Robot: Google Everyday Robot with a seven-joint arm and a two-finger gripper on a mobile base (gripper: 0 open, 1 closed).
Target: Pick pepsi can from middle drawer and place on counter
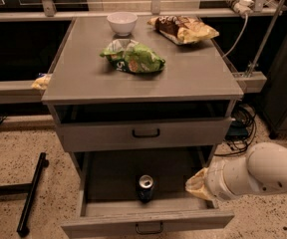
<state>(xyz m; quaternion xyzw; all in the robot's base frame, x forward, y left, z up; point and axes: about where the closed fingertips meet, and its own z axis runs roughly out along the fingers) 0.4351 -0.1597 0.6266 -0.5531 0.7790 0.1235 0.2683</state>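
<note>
The pepsi can (145, 187), dark with a silver top, stands upright in the open middle drawer (148, 222), near the middle and close to its front. My gripper (198, 184) shows as a tan end on the white arm (255, 176) that comes in from the right. It hangs over the drawer's right side, to the right of the can and apart from it. The grey counter (183, 76) is the cabinet's top.
On the counter lie a white bowl (122, 22), a green chip bag (132, 57) and a brown and yellow bag (183, 29). The drawer above (143, 132) is shut. A black stand (31, 193) lies on the floor at left. Cables (238, 126) hang at right.
</note>
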